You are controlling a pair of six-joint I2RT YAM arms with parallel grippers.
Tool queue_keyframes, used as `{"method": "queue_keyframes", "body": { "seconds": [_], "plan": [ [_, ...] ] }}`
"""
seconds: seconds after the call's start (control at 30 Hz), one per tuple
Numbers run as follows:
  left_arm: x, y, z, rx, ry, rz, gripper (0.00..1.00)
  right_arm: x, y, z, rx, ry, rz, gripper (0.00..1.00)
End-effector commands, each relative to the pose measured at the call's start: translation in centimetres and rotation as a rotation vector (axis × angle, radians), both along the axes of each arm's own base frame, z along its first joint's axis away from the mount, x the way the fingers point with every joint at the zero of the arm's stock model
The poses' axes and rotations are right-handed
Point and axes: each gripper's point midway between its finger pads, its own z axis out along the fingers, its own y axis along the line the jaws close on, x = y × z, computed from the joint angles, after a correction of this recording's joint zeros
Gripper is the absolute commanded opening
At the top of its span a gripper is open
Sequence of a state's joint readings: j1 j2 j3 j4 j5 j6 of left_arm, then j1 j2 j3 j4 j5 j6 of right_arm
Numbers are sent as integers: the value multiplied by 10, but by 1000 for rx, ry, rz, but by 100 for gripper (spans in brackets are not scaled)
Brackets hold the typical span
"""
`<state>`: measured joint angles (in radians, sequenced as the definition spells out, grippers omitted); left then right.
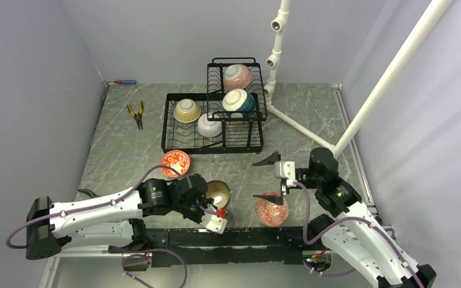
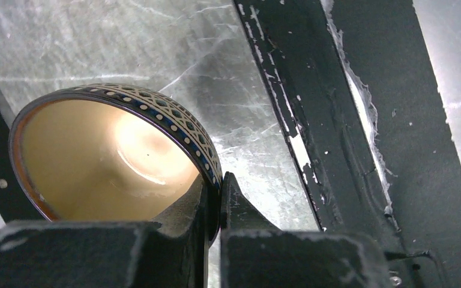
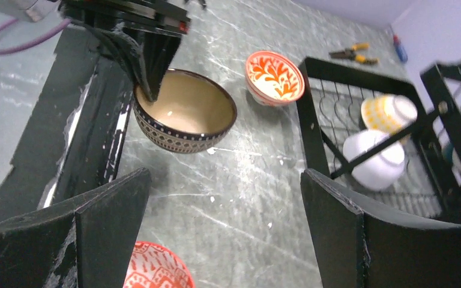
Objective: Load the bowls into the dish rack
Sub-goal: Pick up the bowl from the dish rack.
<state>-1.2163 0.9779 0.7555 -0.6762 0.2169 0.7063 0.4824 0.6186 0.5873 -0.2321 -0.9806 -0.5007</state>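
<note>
Firmly, the left hand (image 2: pixel 214 185) pinches the rim of the brown bowl (image 2: pixel 96 157).

A lab: walled-in test table (image 1: pixel 126 156), pipe stand (image 1: pixel 278 42).

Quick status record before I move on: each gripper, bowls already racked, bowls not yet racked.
left gripper: shut on the rim of the brown ceramic bowl with a cream inside
right gripper: open, holding nothing, over a red-patterned bowl
black wire dish rack, base: cream-yellow bowl, white bowl
raised basket tier: pink bowl, teal-and-white bowl
loose on table: second red-patterned bowl, by the rack's near-left corner
</note>
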Motion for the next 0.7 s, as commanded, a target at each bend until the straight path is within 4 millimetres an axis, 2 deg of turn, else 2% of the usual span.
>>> {"method": "queue_keyframes", "body": {
  "seconds": [0.0, 0.23, 0.47, 0.57, 0.67],
  "plan": [
    [0, -33, 38, -119, -105, -199, 3, -10, 13, 8, -53, -289, 146, 100],
    [-1, -48, 52, -121, -117, -279, 3, -21, 40, -9, -176, -380, 239, 100],
    [-3, -54, 57, -112, -90, -300, 3, -36, 55, -46, -353, -399, 342, 97],
    [-4, -56, 59, -132, -88, -299, 3, -40, 59, -59, -410, -419, 374, 84],
    [-3, -56, 62, -142, -99, -290, 3, -40, 61, -65, -438, -432, 381, 54]
  ]
}}
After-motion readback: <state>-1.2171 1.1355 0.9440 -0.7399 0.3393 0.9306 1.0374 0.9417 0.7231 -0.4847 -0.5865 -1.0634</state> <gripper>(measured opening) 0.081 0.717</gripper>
